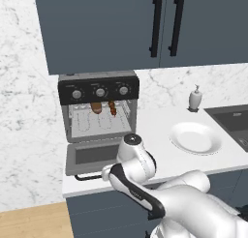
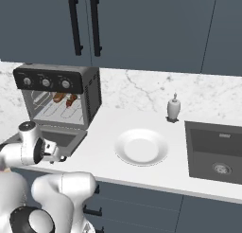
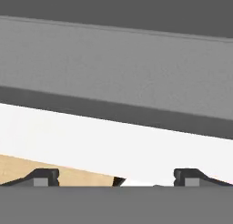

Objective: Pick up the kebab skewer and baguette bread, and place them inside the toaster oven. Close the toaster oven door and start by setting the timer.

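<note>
The kebab skewer (image 1: pixel 112 107) and the baguette bread (image 1: pixel 96 107) both lie on the wire rack inside the toaster oven (image 1: pixel 99 111), side by side near the back, so the loading part looks done. The toaster oven door (image 1: pixel 92 157) hangs dropped open, flat toward the counter edge, its black bar handle (image 1: pixel 89 176) out front. The gripper (image 3: pixel 116 177) sits low in front of that door, fingers spread wide and holding nothing, seemingly looking up at the flap's underside. What remains, by my reading, is lifting the door shut and turning the timer knob (image 1: pixel 123 91). The white plate (image 1: pixel 195 138) on the counter (image 1: pixel 160 130) sits bare beside the oven.
</note>
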Robot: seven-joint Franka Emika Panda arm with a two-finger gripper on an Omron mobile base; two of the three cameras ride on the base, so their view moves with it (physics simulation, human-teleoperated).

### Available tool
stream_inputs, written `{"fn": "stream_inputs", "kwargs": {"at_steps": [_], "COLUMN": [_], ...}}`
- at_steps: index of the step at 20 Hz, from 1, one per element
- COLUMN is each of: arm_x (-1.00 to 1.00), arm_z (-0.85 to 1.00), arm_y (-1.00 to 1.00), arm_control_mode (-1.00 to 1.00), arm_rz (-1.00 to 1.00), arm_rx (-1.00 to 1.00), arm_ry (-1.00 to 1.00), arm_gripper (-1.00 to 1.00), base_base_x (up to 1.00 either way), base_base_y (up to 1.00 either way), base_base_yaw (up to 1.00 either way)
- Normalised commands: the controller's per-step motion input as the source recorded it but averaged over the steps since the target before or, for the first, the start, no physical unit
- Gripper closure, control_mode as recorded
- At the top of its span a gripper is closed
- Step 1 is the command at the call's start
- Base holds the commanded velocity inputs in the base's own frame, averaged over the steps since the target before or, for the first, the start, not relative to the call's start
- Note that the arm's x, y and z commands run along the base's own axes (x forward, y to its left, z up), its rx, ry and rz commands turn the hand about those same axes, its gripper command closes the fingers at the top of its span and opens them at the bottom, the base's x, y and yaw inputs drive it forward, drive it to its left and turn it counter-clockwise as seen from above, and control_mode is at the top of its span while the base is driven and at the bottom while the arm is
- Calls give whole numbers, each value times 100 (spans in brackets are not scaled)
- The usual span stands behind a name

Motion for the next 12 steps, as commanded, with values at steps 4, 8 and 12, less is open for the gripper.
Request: {"fn": "stream_inputs", "kwargs": {"at_steps": [4,8,12], "arm_x": [61,39,6], "arm_z": [-25,-21,-16], "arm_y": [16,17,9], "arm_control_mode": [-100,-100,-100], "arm_rz": [0,0,0], "arm_rx": [0,0,0], "arm_ry": [0,0,-1], "arm_gripper": [-100,-100,-100], "base_base_x": [0,0,0], "base_base_y": [0,0,0], "base_base_yaw": [0,0,0]}}
